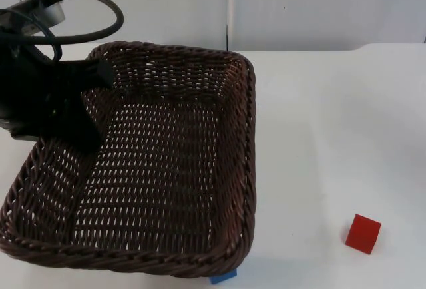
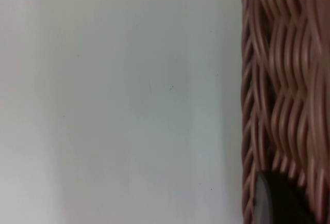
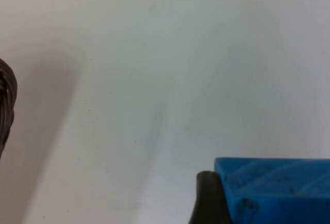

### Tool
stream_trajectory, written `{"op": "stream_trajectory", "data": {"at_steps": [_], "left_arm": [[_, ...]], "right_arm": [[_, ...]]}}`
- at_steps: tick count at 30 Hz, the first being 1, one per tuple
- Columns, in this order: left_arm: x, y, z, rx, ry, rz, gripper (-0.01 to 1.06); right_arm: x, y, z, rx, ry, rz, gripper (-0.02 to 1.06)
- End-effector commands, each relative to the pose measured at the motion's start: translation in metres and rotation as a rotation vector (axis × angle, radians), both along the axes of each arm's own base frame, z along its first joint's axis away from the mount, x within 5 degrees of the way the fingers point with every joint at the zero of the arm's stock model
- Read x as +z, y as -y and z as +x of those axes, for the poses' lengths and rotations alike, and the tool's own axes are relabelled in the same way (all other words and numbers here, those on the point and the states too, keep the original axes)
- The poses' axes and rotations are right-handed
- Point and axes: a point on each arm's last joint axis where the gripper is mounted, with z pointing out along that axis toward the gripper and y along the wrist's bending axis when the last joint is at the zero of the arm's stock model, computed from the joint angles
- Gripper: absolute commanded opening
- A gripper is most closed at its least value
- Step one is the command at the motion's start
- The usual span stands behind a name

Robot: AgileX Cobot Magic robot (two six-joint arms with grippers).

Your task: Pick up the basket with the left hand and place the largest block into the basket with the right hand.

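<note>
Leftmost, the left claw (image 1: 90, 112) is clamped on the basket's (image 1: 166, 162) left wall, one black finger (image 1: 93, 76) lying over the rim and the other reaching down inside. That basket is a wide, shallow rectangle of dark brown wicker with a braided rim and an open-weave floor through which the white bench (image 1: 333, 122) shows. From the left wrist, the woven wall (image 2: 283, 79) is a run of glossy reddish-brown strands, and a black fingertip (image 2: 273, 198) presses against it. Under the basket's near right corner, a blue block (image 1: 224, 277) peeks out. From the right wrist, a smooth, flat-faced blue block (image 3: 273, 190) sits against a black fingertip (image 3: 206, 198); whether the right claw grips it, I cannot tell. Well to the right, a small red block (image 1: 363, 234) with crisp edges rests alone on the bench.
</note>
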Motion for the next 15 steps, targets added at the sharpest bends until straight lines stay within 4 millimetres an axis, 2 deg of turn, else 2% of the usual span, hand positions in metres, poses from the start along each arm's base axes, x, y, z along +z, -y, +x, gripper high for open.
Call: {"op": "stream_trajectory", "data": {"at_steps": [1,7,15], "left_arm": [[0.006,0.002,-0.001,0.013,0.020,-0.019,0.00],[0.006,0.002,0.000,0.014,0.021,-0.019,0.00],[0.006,0.002,0.000,0.014,0.021,-0.019,0.00]], "right_arm": [[0.006,-0.001,-0.002,0.015,0.021,-0.003,0.00],[0.006,-0.002,-0.003,0.039,0.024,-0.011,0.00],[0.007,-0.013,-0.006,0.125,0.015,0.067,0.00]]}}
